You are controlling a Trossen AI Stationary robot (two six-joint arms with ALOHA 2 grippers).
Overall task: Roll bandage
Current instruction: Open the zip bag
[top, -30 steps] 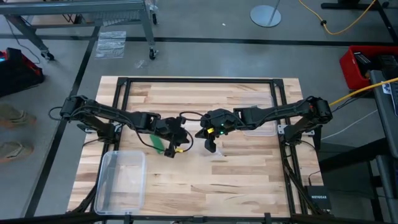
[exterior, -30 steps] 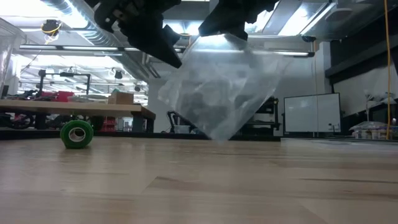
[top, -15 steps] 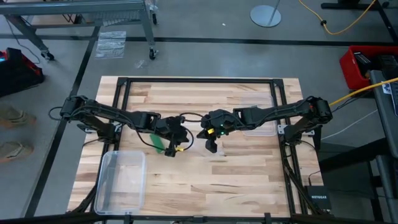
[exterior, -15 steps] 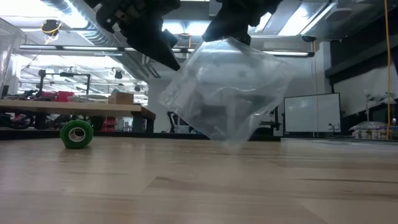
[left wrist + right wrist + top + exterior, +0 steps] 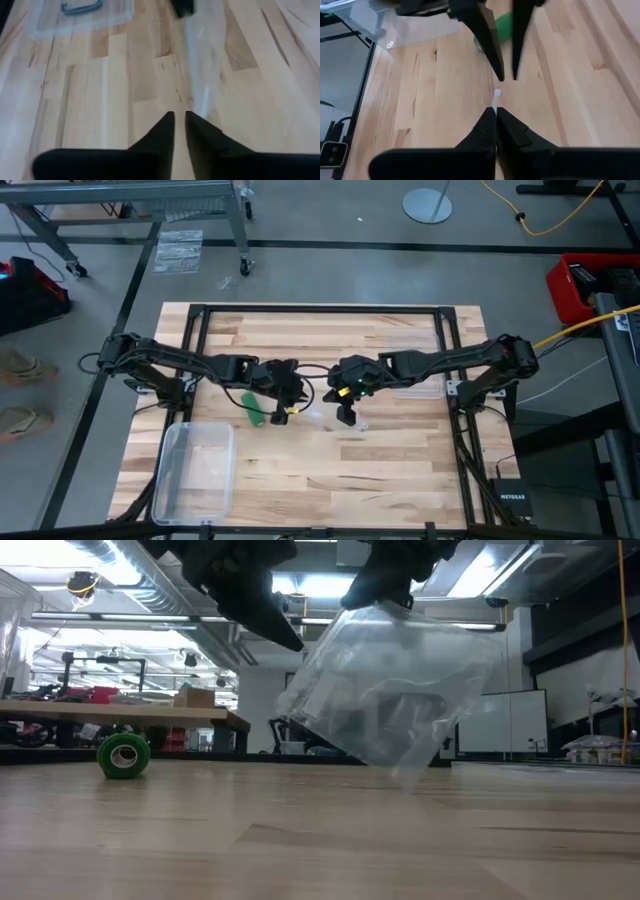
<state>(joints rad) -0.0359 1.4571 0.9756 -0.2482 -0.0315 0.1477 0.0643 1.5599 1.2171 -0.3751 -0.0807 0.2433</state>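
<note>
Going left to right on the wooden table (image 5: 400, 470): first there's the clear plastic box (image 5: 195, 470), sitting well out to the side of the left gripper (image 5: 293, 406), on the far side from the other arm.

Next is the bandage (image 5: 252, 408). It's a bright green roll lying on the wood just beside the left gripper, again on the side away from the right gripper (image 5: 345, 414). Nothing is touching it. From the low camera it's standing on its edge, well apart from both arms, which hang up above the table.

The left gripper sits over the middle of the table, pointing toward the other arm. Its fingers are only a narrow crack apart, and I can't see anything pinched between them. Its tips are right up against the edge of the plastic bag (image 5: 385, 690), but I can't tell whether they're actually touching it.

That crinkly clear bag hangs between the two grippers, off the table, with its lowest corner close above the wood. The right gripper has it, with the fingers pressed together on the bag's top edge, so the bag dangles straight below them. The two grippers face each other nearly tip to tip.

Past the right gripper, back under its own arm, a clear plastic lid (image 5: 418, 390) lies flat on the table.
</note>
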